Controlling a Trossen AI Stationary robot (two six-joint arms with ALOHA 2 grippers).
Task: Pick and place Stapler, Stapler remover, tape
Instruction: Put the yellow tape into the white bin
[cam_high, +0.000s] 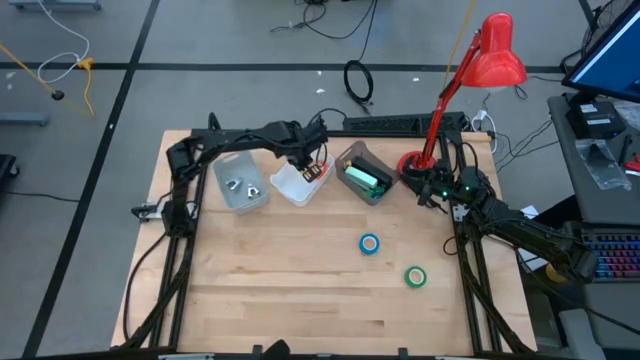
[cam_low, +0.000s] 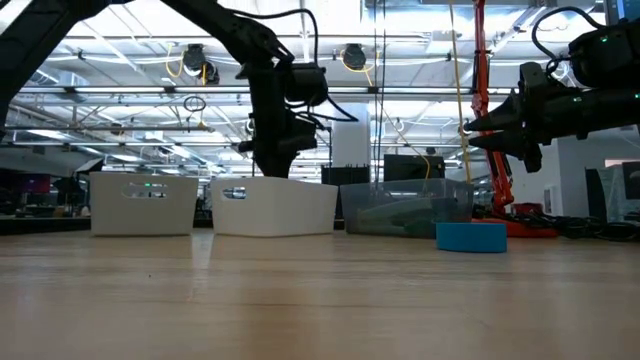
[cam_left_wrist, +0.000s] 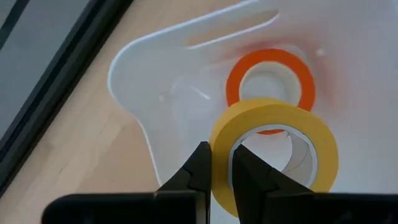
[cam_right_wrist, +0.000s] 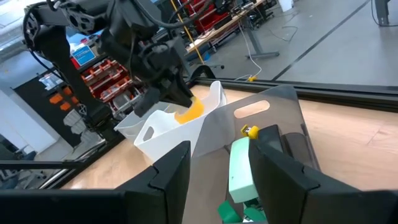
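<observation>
The left end effector (cam_left_wrist: 221, 177) pinches the wall of the yellow tape roll (cam_left_wrist: 273, 152) between its two dark fingers, one finger outside the ring and one inside, and holds it just above the white bin (cam_high: 297, 183). In that bin, directly below the yellow roll, the orange tape roll (cam_left_wrist: 270, 84) lies flat on the floor. The right end effector (cam_right_wrist: 221, 165) is held beside the dark clear bin (cam_high: 365, 175) with its fingers spread and nothing between them; a green stapler (cam_right_wrist: 239, 171) rests in that bin. To the other side of the white bin stands a grey bin (cam_high: 240, 183) with small metal pieces in it, and the three bins sit in a row at the far part of the wooden surface (cam_high: 300, 280). The blue tape roll (cam_high: 370, 243) and the green tape roll (cam_high: 415, 276) lie flat on the open surface, near each other and well apart from the bins. A red desk lamp (cam_high: 490, 55) stands at the far right corner.
</observation>
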